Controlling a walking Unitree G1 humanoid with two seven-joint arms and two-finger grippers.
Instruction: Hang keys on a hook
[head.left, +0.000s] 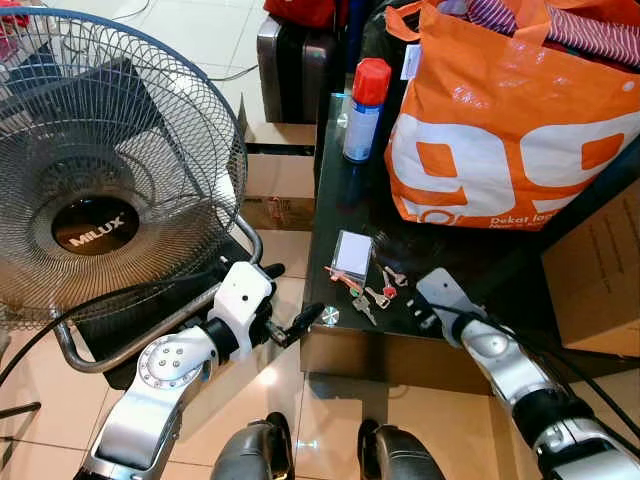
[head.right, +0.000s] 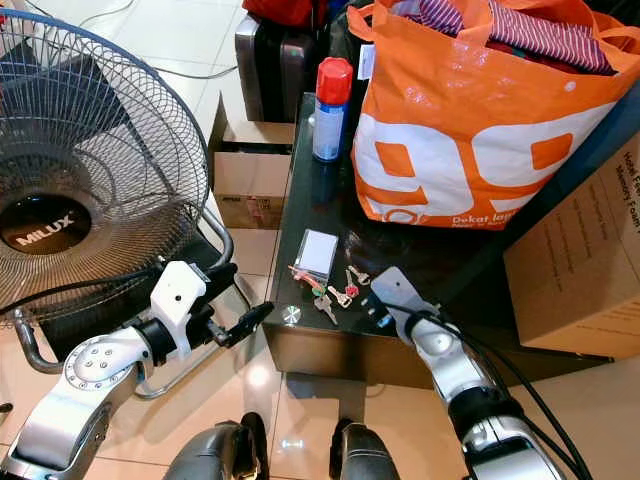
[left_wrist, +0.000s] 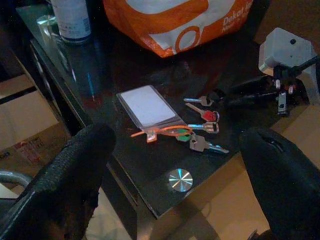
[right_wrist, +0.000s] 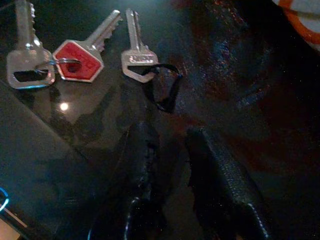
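A bunch of keys (head.left: 370, 288) lies near the front edge of a dark glass table (head.left: 340, 190). It has a red-headed key (right_wrist: 75, 60), silver keys and an orange strap. A white card in a clear sleeve (head.left: 352, 253) is joined to it. My right gripper (right_wrist: 171, 131) rests low over the table just right of the keys. Its fingers are almost together with nothing between them, their tips a short way from a silver key with a black loop (right_wrist: 162, 87). My left gripper (head.left: 290, 298) hangs open off the table's front left corner, facing the keys.
A large orange bag (head.left: 500, 130) fills the table's back right, and a spray can with a red cap (head.left: 364, 110) stands at the back left. A Milux fan (head.left: 100, 170) stands left of the table. Cardboard boxes (head.left: 600, 270) sit right, with another (head.left: 280, 195) below left. Dark luggage (head.left: 295, 65) stands behind.
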